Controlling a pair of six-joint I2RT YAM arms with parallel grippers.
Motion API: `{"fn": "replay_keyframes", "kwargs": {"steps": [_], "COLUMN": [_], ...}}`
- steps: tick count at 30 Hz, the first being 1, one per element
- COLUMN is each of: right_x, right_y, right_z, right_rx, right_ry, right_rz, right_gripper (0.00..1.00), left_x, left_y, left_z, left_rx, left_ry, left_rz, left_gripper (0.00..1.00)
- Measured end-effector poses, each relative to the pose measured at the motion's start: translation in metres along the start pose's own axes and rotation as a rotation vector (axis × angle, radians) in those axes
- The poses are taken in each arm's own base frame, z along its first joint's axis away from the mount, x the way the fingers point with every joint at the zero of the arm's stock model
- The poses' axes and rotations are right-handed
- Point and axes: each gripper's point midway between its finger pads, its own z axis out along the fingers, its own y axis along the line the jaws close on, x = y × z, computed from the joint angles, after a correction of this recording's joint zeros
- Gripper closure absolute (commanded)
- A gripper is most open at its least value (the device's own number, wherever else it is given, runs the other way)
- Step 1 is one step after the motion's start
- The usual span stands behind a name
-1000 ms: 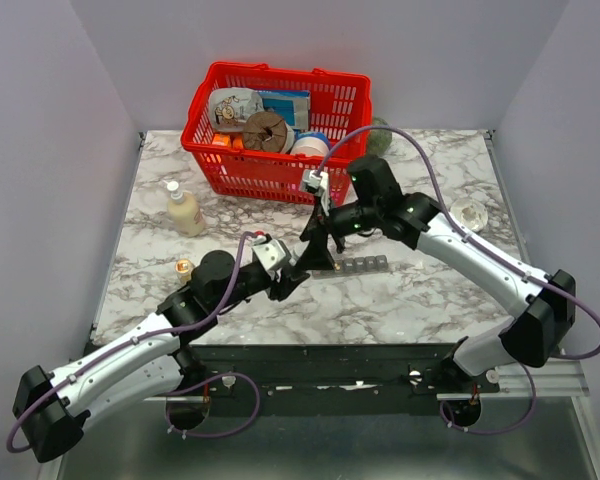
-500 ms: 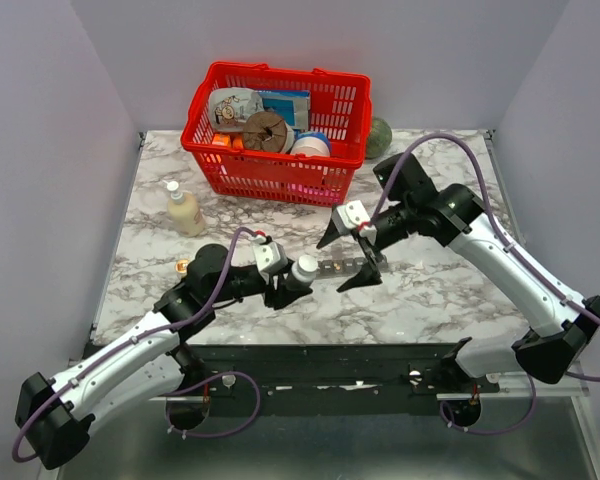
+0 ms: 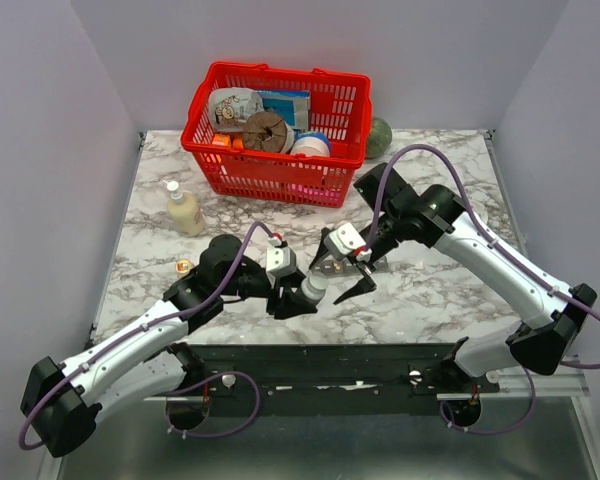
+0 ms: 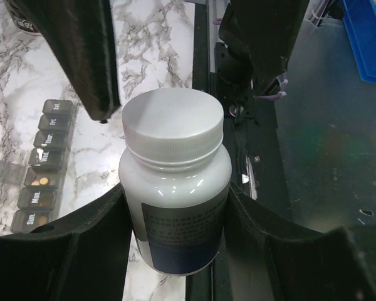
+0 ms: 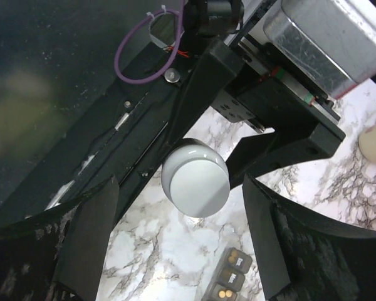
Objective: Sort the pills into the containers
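A white pill bottle [image 3: 313,287] with a white cap is gripped round its body by my left gripper [image 3: 294,297] and held tilted above the table's near edge. It fills the left wrist view [image 4: 175,207], between the left gripper's [image 4: 175,251] fingers. My right gripper [image 3: 344,279] is open, its fingers on either side of the cap [image 5: 195,179] and apart from it. The containers, a dark grey strip of compartments [image 3: 364,264], lie just behind. One lid is open and orange pills show inside [image 4: 41,182]. The strip's end also shows in the right wrist view [image 5: 230,276].
A red basket [image 3: 242,172] full of items stands at the back. A cream bottle [image 3: 183,210] and a small amber bottle [image 3: 183,266] stand at the left. A dark green round object [image 3: 379,136] sits beside the basket. The table's front edge and the black frame [image 3: 380,355] lie under the grippers.
My right gripper has come up and nearer, from over the strip to either side of the bottle's cap. My left gripper has shifted the bottle slightly right and toward the near edge.
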Motion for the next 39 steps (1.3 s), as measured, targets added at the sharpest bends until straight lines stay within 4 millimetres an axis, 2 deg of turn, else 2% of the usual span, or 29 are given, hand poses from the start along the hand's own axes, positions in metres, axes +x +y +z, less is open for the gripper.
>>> {"fn": "replay_keyframes", "kwargs": {"steps": [6, 16, 25, 26, 29, 39], "right_x": [0.000, 0.009, 0.012, 0.012, 0.014, 0.014], "right_y": [-0.001, -0.006, -0.010, -0.011, -0.016, -0.055], "right_z": [0.004, 0.012, 0.013, 0.014, 0.015, 0.015], "right_rx": [0.000, -0.002, 0.013, 0.017, 0.043, 0.212], "right_ry": [0.003, 0.023, 0.031, 0.029, 0.026, 0.001], "right_rz": [0.032, 0.082, 0.091, 0.095, 0.120, 0.338], "right_gripper": [0.32, 0.37, 0.55, 0.60, 0.66, 0.66], "left_x": [0.002, 0.001, 0.000, 0.000, -0.001, -0.012], "left_y": [0.002, 0.002, 0.003, 0.004, 0.009, 0.044], "left_z": [0.001, 0.001, 0.000, -0.001, -0.005, -0.022], "left_rx": [0.003, 0.003, -0.014, -0.026, -0.076, -0.357], "left_ry": [0.007, 0.006, 0.004, 0.004, -0.004, -0.117], "left_rz": [-0.008, -0.007, -0.005, -0.005, -0.004, 0.074], "left_gripper": [1.00, 1.00, 1.00, 1.00, 1.00, 1.00]}}
